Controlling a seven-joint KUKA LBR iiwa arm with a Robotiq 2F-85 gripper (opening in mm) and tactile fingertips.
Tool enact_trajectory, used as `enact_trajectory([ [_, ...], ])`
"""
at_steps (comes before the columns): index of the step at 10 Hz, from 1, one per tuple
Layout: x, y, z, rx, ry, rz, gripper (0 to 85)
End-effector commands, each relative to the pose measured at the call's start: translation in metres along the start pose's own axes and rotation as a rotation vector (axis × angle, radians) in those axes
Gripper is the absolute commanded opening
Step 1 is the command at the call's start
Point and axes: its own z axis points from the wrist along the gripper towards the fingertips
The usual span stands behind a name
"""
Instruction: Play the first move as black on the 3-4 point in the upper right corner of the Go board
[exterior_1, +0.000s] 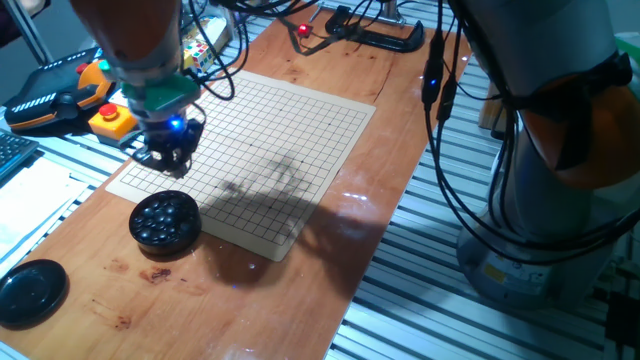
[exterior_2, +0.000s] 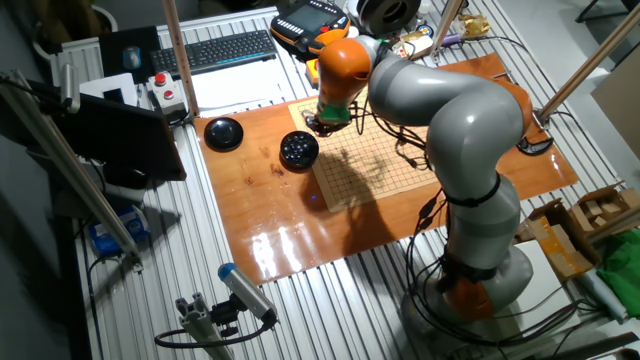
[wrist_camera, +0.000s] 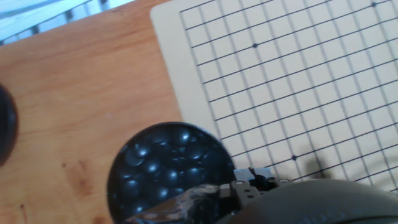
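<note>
The tan gridded Go board (exterior_1: 270, 140) lies on the wooden table and bears no stones that I can see. A round black bowl (exterior_1: 165, 220) full of glossy black stones stands just off the board's near left edge. It also shows in the hand view (wrist_camera: 165, 168), beside a board corner (wrist_camera: 166, 15). My gripper (exterior_1: 166, 160) hangs over the board's near left part, just behind the bowl. In the other fixed view my gripper (exterior_2: 322, 124) sits right of the bowl (exterior_2: 298, 148). The fingertips are dark and blurred. No single stone shows between them.
A black bowl lid (exterior_1: 30, 292) lies at the near left of the table. An orange teach pendant (exterior_1: 60, 90) and a yellow emergency-stop box (exterior_1: 110, 120) sit left of the board. Cables and a black clamp (exterior_1: 385, 38) lie at the far end. The arm's base (exterior_1: 540, 230) stands right.
</note>
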Motion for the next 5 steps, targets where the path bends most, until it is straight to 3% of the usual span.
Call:
enact_trajectory([
  [1, -0.0007, -0.0030, 0.0012, 0.003, 0.001, 0.002, 1.0],
  [5, -0.0001, -0.0062, 0.0039, 0.003, 0.019, 0.007, 1.0],
])
